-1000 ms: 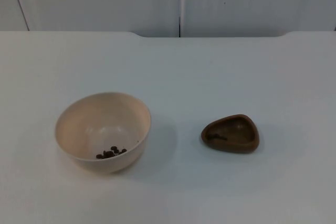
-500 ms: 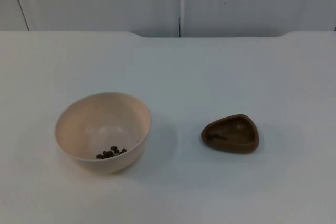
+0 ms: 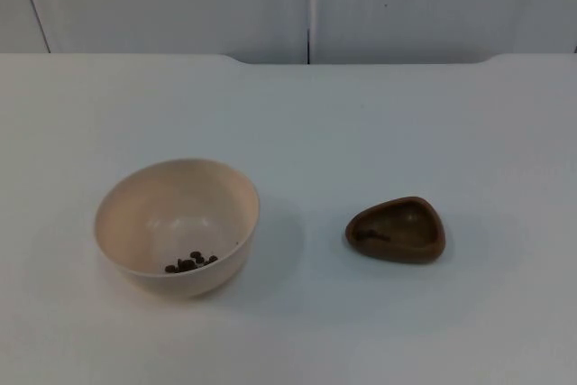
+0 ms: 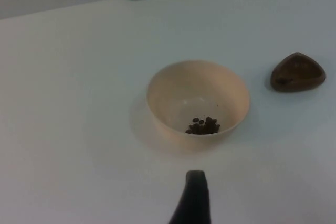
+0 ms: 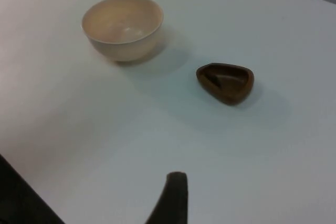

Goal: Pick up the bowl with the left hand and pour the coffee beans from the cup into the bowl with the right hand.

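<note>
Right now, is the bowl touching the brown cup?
Apart. The top view shows bare white table between the cream bowl and the brown cup; both wrist views show the same gap.

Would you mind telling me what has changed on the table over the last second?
Nothing has visibly changed. The cream bowl with a few coffee beans in it and the brown cup sit where they were on the white table, apart from each other and untouched.
</note>
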